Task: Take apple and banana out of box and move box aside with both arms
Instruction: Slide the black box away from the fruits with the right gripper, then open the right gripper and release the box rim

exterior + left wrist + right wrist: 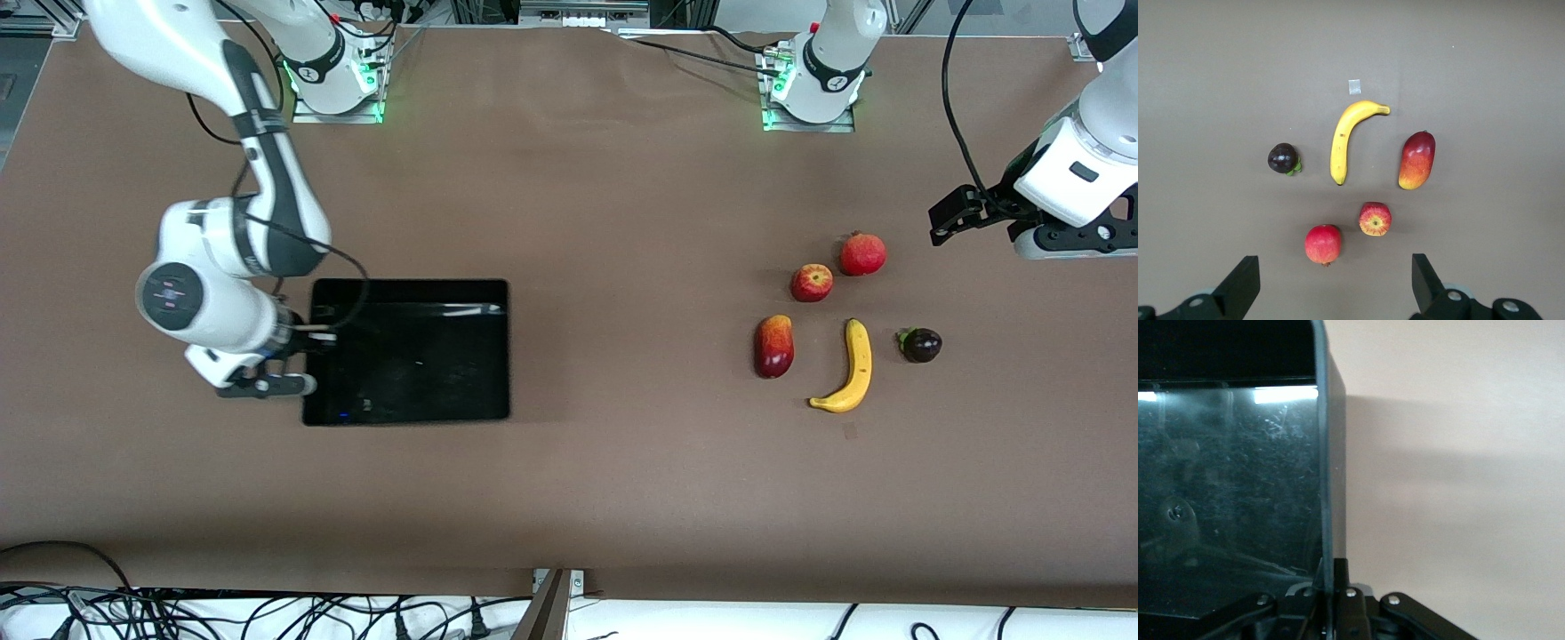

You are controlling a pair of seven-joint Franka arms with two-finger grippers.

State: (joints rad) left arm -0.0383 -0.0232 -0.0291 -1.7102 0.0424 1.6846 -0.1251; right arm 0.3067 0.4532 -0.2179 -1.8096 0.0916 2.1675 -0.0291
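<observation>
Five fruits sit on the counter (622, 222): one banana (851, 369), one apple (812, 283), one mango (773, 346), one pomegranate (862, 254) and one mangosteen (921, 345), while the left hand (1331, 283) hangs spread above them and the right hand (307, 342) pinches the one black bin's (418, 351) wall.

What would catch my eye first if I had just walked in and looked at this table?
Probably the glossy black box toward the right arm's end of the table, with the right gripper clamped on its wall. Next, the bright cluster of toy fruits toward the left arm's end: a yellow banana, a small red apple, and three more beside them. The left gripper hangs open in the air near the fruits.
</observation>
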